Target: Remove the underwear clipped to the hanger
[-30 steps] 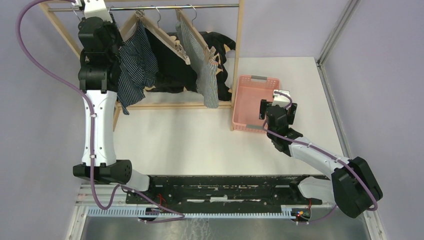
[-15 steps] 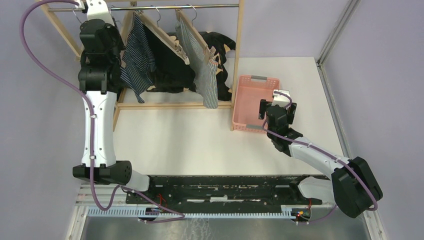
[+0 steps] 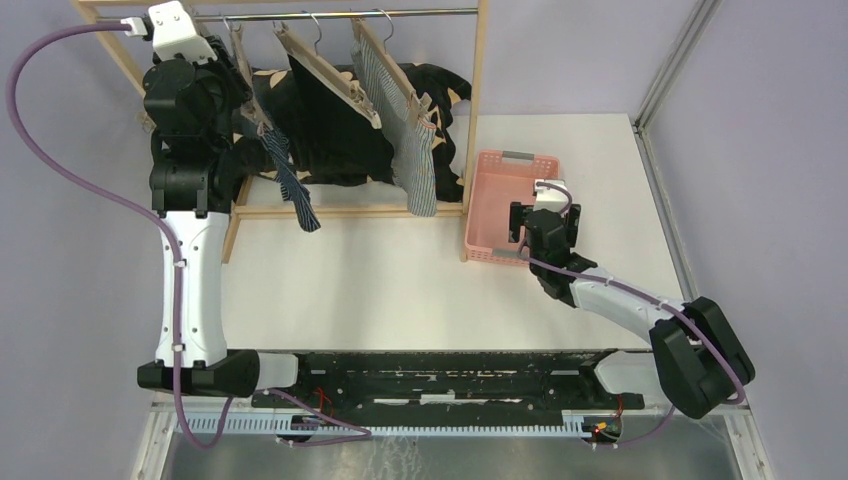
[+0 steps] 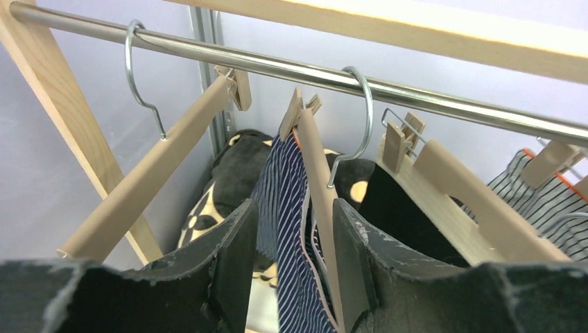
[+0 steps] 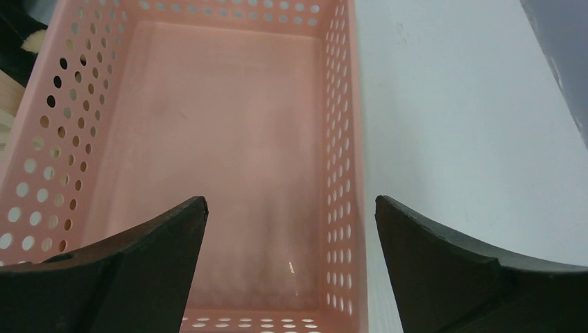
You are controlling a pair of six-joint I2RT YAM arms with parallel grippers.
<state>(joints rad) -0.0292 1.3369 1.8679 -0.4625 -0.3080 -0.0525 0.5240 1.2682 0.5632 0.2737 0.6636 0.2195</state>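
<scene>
The navy striped underwear [image 3: 290, 180] hangs in a narrow strip from the left wooden hanger [image 3: 252, 95]. My left gripper [image 3: 243, 108] is at that hanger. In the left wrist view its fingers stand apart on either side of the navy cloth [image 4: 288, 222] and the hanger arm [image 4: 315, 166], so the gripper [image 4: 295, 202] is open, with a gap on the left side. Black underwear [image 3: 335, 130] and grey pinstriped underwear [image 3: 415, 150] hang clipped further right. My right gripper [image 3: 528, 222] is open and empty over the pink basket [image 5: 340, 139].
A bare wooden hanger [image 4: 152, 180] hangs left of the navy one on the metal rail [image 4: 444, 97]. A black cushion with cream marks [image 3: 440, 85] lies behind the rack. The rack's right post [image 3: 475, 120] stands beside the pink basket [image 3: 505, 160].
The left arm shifted left and the navy underwear went from hanging spread out to a narrow strip, its hanger turned. The right gripper edged left over the basket.
</scene>
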